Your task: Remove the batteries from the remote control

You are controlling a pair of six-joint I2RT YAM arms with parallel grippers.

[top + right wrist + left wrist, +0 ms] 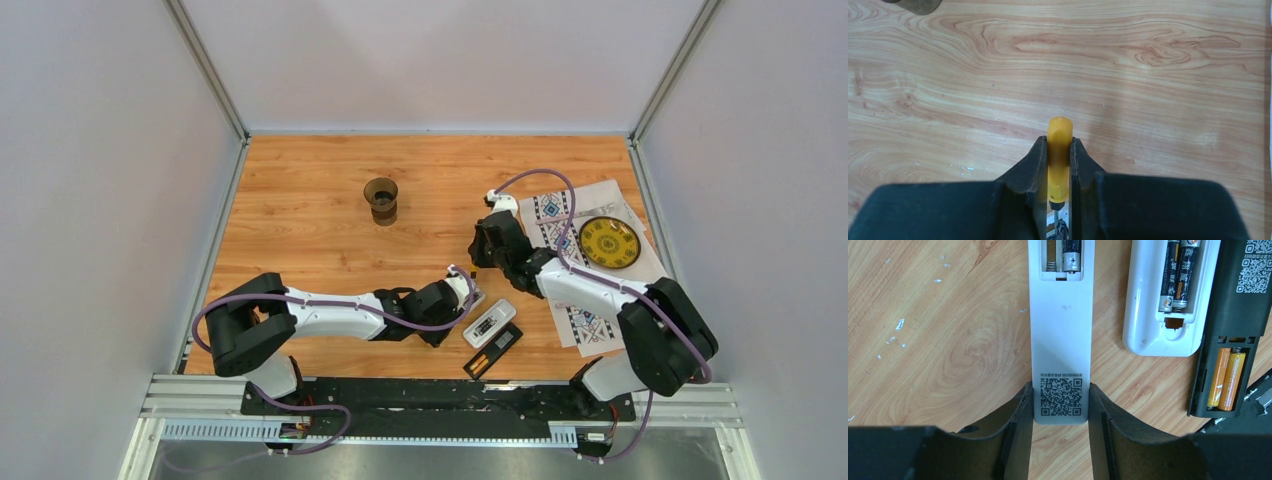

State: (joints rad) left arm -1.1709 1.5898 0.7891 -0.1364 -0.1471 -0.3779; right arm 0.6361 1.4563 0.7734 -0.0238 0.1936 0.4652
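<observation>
My left gripper (1059, 392) is shut on the QR-code end of a slim white remote control (1060, 335), which lies flat on the wood. Its open compartment shows one dark battery (1072, 257) beside an empty slot with a spring. To its right lies a second white remote (1148, 315) with two dark batteries (1178, 275), then a black remote (1233, 305) with two orange batteries (1226, 380). My right gripper (1059, 142) is shut on a yellow-orange screwdriver handle (1059, 132) above bare wood. From above, the left gripper (462, 297) sits beside the remotes (490, 322) and the right gripper (487, 245) hovers behind them.
A brown cup (381, 198) stands toward the back of the wooden table. A patterned cloth (560, 215) with a yellow plate (609, 242) lies at the right, under the right arm. Grey walls close in the sides and back.
</observation>
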